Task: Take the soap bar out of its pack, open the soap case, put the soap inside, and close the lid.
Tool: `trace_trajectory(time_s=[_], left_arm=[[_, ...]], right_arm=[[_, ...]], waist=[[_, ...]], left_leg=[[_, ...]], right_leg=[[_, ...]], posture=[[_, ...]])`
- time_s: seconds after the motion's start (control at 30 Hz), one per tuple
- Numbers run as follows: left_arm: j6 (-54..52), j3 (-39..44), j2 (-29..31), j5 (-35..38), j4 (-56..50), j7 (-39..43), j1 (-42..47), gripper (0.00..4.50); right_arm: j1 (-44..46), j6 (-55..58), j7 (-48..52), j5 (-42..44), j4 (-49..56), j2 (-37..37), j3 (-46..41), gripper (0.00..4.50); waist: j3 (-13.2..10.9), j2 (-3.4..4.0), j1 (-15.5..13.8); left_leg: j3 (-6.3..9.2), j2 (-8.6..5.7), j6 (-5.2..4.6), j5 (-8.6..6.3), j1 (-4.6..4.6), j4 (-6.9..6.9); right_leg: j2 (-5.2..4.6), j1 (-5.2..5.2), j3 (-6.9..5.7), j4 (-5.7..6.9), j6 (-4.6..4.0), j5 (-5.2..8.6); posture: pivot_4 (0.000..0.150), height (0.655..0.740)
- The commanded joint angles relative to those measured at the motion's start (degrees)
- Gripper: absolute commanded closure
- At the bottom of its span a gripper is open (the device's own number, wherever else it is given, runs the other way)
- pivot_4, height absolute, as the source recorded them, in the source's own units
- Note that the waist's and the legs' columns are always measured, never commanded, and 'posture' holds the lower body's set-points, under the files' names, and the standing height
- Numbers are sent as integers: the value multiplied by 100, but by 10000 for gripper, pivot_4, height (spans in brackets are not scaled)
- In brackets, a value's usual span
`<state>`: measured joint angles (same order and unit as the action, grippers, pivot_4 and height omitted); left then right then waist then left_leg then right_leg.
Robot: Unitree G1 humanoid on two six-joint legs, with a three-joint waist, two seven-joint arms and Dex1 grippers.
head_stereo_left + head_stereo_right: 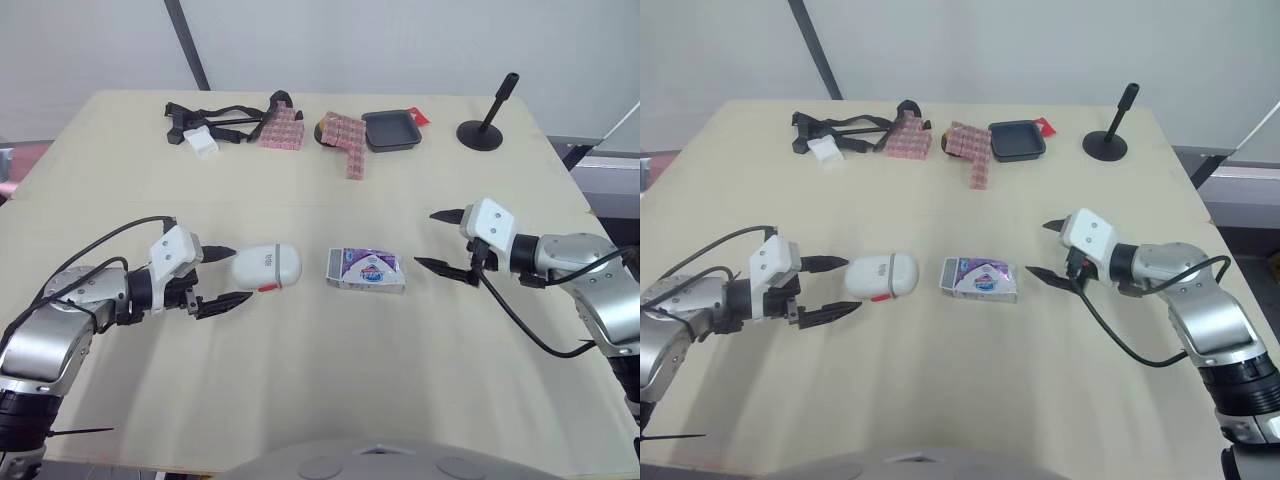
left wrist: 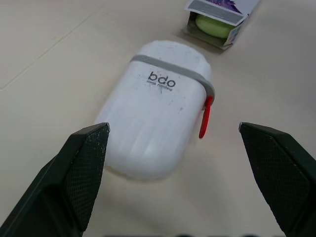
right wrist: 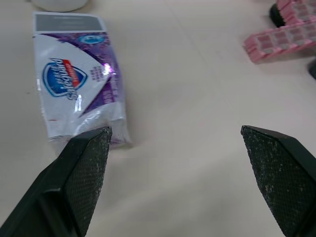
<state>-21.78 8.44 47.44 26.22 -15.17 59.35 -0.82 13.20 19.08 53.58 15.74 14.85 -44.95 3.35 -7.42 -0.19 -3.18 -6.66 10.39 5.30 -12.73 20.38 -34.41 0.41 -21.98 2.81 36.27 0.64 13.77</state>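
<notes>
left claw [image 1: 242, 273] low over bench [image 1: 320, 380], forearm pointing inward, fingers wide apart at left end of closed soap case [image 1: 268, 267] | right claw [image 1: 424, 238] also spread, empty, near right of soap pack [image 1: 367, 270] | pack flat just right of case, green soap bar [image 2: 213, 25] inside

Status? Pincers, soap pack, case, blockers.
Both open, empty: left pincer facing the closed white soap case, right pincer facing the soap pack. Green soap bar in pack. Nothing in the way.
</notes>
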Motion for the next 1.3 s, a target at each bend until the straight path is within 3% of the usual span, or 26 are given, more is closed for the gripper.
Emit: trace_trajectory(time_s=[0.03, 0.2, 0.43, 1.3], left_arm=[[-114, 246, 65, 171, -402, -55, -104, 361], [26, 186, 62, -88, -513, -142, -382, 361], [-31, 358, 21, 23, -754, -196, -649, 361], [209, 355, 102, -239, -742, -262, -785, 361]], right_arm=[[211, -109, 383, -3, -22, -133, 100, 0], [376, 94, 1129, 403, 8, -325, 119, 0], [641, -129, 914, -261, -180, -6, 734, 0], [1089, -452, 850, -1333, -1172, 620, 1690, 0]], waist=[[0, 0, 5], [0, 1, 24], [0, -1, 22], [2, -3, 45]], left_leg=[[0, 0, -1, 1, -1, 0], [-1, 1, -5, 3, -1, 1], [-1, 4, -8, 5, 2, 0], [-3, 1, -7, 5, 9, -5]], right_leg=[[-2, 0, 1, 3, 0, 0], [-1, -1, 1, 3, 0, 0], [-1, -3, 1, 4, -1, 0], [-2, -14, 2, 15, -1, 0]], posture=[[1500, 7400], [1500, 7400], [1500, 7400], [1500, 7400]])
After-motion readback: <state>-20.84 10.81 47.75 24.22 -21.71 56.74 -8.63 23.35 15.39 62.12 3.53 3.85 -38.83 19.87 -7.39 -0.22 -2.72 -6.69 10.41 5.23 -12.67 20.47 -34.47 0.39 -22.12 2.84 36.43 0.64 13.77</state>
